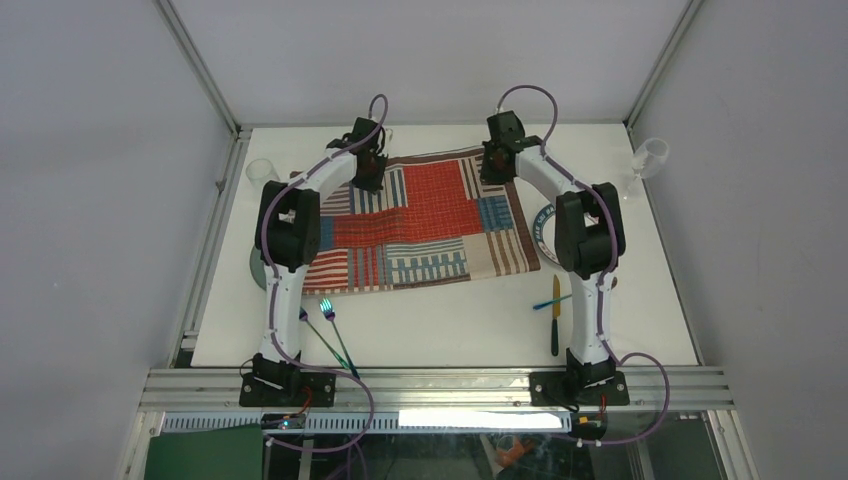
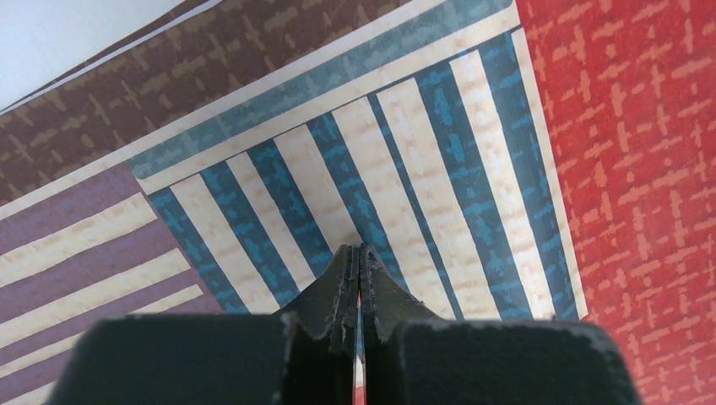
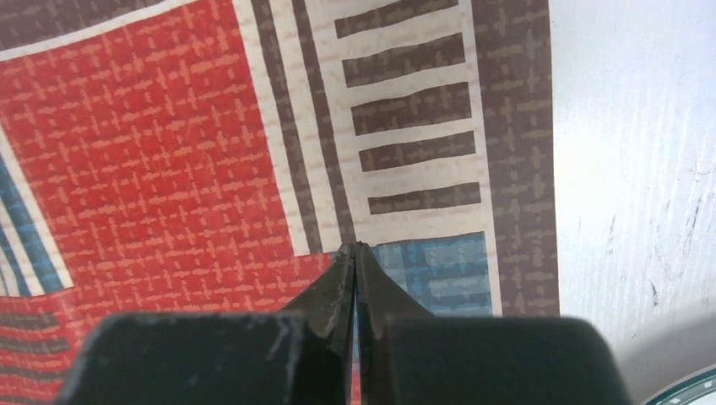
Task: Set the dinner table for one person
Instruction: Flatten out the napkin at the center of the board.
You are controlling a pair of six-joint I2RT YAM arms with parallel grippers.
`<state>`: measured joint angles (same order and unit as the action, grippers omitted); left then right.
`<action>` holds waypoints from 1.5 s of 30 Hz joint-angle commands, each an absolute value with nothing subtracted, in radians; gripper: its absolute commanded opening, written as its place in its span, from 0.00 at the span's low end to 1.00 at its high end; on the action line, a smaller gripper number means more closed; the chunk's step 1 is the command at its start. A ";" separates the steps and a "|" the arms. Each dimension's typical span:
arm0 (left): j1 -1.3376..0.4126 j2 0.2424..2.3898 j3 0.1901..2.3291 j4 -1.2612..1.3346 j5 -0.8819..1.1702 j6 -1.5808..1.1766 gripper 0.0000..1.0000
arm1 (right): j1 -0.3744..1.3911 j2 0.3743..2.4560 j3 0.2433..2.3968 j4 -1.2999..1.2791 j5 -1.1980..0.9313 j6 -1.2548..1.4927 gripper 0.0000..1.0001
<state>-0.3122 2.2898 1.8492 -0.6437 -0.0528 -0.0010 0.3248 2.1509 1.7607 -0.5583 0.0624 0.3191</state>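
Observation:
The white dinner table [image 1: 450,325] carries a striped red-blue-white placemat [image 1: 420,215] across its far half. My left gripper [image 1: 368,178] points down at the mat's far left. In the left wrist view that gripper [image 2: 360,249] is shut and empty, its tips over a blue-and-cream striped patch [image 2: 380,169]. My right gripper [image 1: 492,175] points down at the mat's far right. It [image 3: 355,246] is shut too, with its tips where the red field [image 3: 152,160] meets a blue patch [image 3: 439,270]. Whether either gripper's tips touch the cloth I cannot tell.
A wine glass [image 1: 650,160] stands at the far right and a clear cup [image 1: 262,172] at the far left. A blue-rimmed plate [image 1: 543,228] lies by the mat's right edge, half behind the right arm. Two forks [image 1: 330,320] and a knife [image 1: 555,325] lie near the front.

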 commanded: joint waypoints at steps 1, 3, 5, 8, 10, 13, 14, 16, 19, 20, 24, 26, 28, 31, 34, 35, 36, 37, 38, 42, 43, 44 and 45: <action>-0.301 2.345 1.927 -0.603 -0.018 -0.039 0.00 | 0.311 2.176 1.785 -0.528 0.049 0.303 0.00; -0.301 2.368 1.963 -0.613 0.002 -0.042 0.00 | 0.311 2.191 1.787 -0.535 0.040 0.300 0.00; -0.301 2.390 1.990 -0.622 0.004 -0.039 0.00 | 0.310 2.207 1.787 -0.538 0.043 0.296 0.00; -0.301 2.423 2.026 -0.636 0.001 -0.028 0.00 | 0.304 2.241 1.807 -0.553 0.048 0.302 0.00; -0.301 2.440 2.048 -0.645 0.003 -0.026 0.00 | 0.300 2.262 1.822 -0.568 0.063 0.308 0.00; -0.301 2.458 2.078 -0.654 0.021 -0.019 0.00 | 0.293 2.274 1.820 -0.565 0.079 0.322 0.00; -0.300 2.465 2.091 -0.659 0.019 -0.017 0.00 | 0.289 2.278 1.819 -0.565 0.078 0.325 0.00; -0.301 2.482 2.121 -0.670 0.028 -0.013 0.00 | 0.283 2.285 1.822 -0.569 0.083 0.336 0.00; -0.302 2.509 2.169 -0.689 0.044 -0.003 0.00 | 0.266 2.304 1.831 -0.580 0.081 0.359 0.00; -0.302 2.518 2.182 -0.696 0.045 -0.003 0.00 | 0.261 2.311 1.833 -0.585 0.083 0.368 0.00; -0.305 2.554 2.224 -0.714 0.070 0.016 0.00 | 0.235 2.330 1.842 -0.589 0.079 0.393 0.00; -0.309 2.573 2.247 -0.722 0.060 0.023 0.00 | 0.224 2.337 1.845 -0.589 0.081 0.402 0.00; -0.310 2.587 2.264 -0.728 0.072 0.029 0.00 | 0.212 2.342 1.848 -0.592 0.089 0.410 0.00; -0.311 2.599 2.289 -0.730 0.076 0.035 0.00 | 0.193 2.346 1.842 -0.591 0.098 0.418 0.00; -0.312 2.610 2.316 -0.730 0.094 0.044 0.00 | 0.165 2.350 1.845 -0.592 0.097 0.425 0.00; -0.312 2.613 2.324 -0.731 0.095 0.048 0.03 | 0.156 2.349 1.845 -0.592 0.097 0.429 0.00; -0.312 2.618 2.340 -0.732 0.100 0.052 0.07 | 0.149 2.347 1.845 -0.591 0.094 0.431 0.00; -0.313 2.623 2.353 -0.733 0.106 0.058 0.10 | 0.144 2.347 1.847 -0.589 0.089 0.431 0.00; -0.315 2.626 2.364 -0.732 0.107 0.062 0.15 | 0.138 2.348 1.850 -0.587 0.084 0.430 0.00; -0.327 2.632 2.399 -0.733 0.100 0.091 0.25 | 0.125 2.365 1.895 -0.590 0.074 0.414 0.00; -0.332 2.630 2.406 -0.733 0.090 0.098 0.29 | 0.123 2.370 1.911 -0.591 0.070 0.408 0.00; -0.338 2.626 2.409 -0.733 0.077 0.101 0.31 | 0.123 2.374 1.926 -0.589 0.061 0.396 0.00; -0.341 2.620 2.412 -0.733 0.066 0.104 0.32 | 0.124 2.378 1.943 -0.586 0.045 0.382 0.00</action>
<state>-0.3183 2.5999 2.3711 -0.7353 0.0845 0.0669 0.1459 2.3253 1.8862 -0.5625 0.0113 0.4362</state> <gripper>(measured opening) 0.293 0.004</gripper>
